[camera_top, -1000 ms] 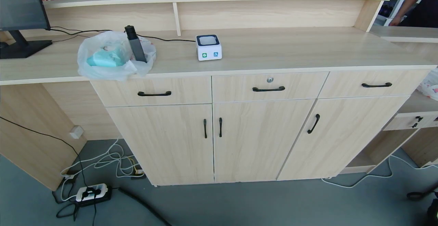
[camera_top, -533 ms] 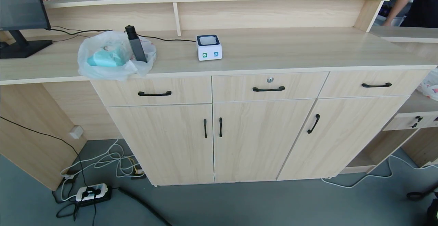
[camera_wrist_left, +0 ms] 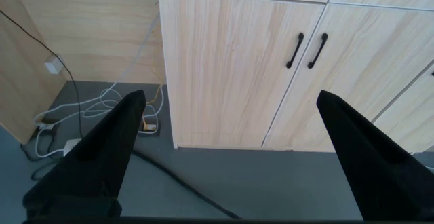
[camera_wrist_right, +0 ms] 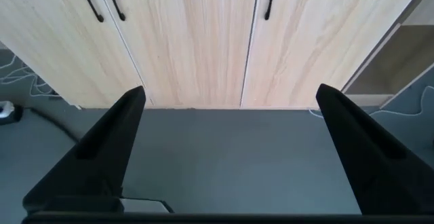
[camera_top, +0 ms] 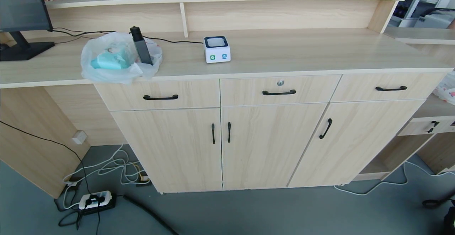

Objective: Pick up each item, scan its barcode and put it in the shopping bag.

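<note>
Shop counter [camera_top: 302, 53], light wood, cupboards under it.

Upper left of head view: shopping bag [camera_top: 89, 55] on counter top. Thin plastic, looks soft and light. Teal pack [camera_top: 108, 60] inside, looks squashy.

Dark bottle [camera_top: 141, 48] upright at bag's right side; can't tell if inside. Looks stiff, smooth, maybe slippery. You grab it mid-body.

Scanner [camera_top: 216, 49] near, to right.

Left gripper [camera_wrist_left: 230, 96]: fingers wide apart, holding nothing. Right gripper [camera_wrist_right: 230, 89]: same.

Head view gives you bag, bottle, scanner. Wrist views give you fingers, cupboard doors, floor.
</note>
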Controlling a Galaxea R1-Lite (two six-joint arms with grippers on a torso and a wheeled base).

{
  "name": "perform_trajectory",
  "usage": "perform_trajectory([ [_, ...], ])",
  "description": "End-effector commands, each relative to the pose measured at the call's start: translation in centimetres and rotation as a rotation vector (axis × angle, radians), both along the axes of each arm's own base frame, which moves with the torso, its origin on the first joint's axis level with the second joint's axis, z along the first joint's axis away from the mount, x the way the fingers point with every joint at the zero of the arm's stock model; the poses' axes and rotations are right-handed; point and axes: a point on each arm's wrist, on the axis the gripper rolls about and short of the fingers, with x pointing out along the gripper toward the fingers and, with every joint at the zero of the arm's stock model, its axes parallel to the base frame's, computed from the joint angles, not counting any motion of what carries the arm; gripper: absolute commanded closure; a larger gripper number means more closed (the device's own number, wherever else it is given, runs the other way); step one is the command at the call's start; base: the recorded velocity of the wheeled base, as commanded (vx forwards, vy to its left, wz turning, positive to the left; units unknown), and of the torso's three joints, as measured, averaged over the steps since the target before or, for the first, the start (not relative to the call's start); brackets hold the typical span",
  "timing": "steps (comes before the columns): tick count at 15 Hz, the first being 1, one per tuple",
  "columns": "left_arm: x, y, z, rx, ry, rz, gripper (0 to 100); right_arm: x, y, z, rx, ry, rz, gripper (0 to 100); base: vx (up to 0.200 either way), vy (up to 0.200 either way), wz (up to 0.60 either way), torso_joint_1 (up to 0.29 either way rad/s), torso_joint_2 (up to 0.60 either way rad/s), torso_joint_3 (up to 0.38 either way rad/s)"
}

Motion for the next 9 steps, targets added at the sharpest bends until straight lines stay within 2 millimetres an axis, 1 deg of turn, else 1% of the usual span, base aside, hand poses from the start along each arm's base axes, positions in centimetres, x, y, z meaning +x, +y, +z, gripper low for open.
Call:
perform_trajectory([
  [1, 0.0, 0.0, 0.0, 0.0, 0.0, 0.0, 0, -0.34, 0.07, -0.02, -0.019, -0.043, -0.041, 0, 0.0, 0.0, 0.0, 0.0, 0.0, 0.0],
  [3, 0.0, 0.0, 0.0, 0.0, 0.0, 0.0, 0, -0.77, 0.08, -0.18, -0.003, -0.1, -0.05, 0, 0.0, 0.0, 0.0, 0.0, 0.0, 0.0],
  [4, 0.0, 0.0, 0.0, 0.0, 0.0, 0.0, 0, -0.77, 0.08, -0.15, 0.014, -0.103, -0.051, 0, 0.0, 0.0, 0.0, 0.0, 0.0, 0.0],
  [7, 0.0, 0.0, 0.0, -0.001, 0.0, 0.0, 0, -0.79, 0.09, -0.16, -0.036, -0.099, -0.047, 0, 0.0, 0.0, 0.0, 0.0, 0.0, 0.0],
  [9, 0.0, 0.0, 0.0, 0.0, 0.0, 0.0, 0, -0.79, 0.09, -0.16, -0.027, -0.099, -0.047, 0, 0.0, 0.0, 0.0, 0.0, 0.0, 0.0],
])
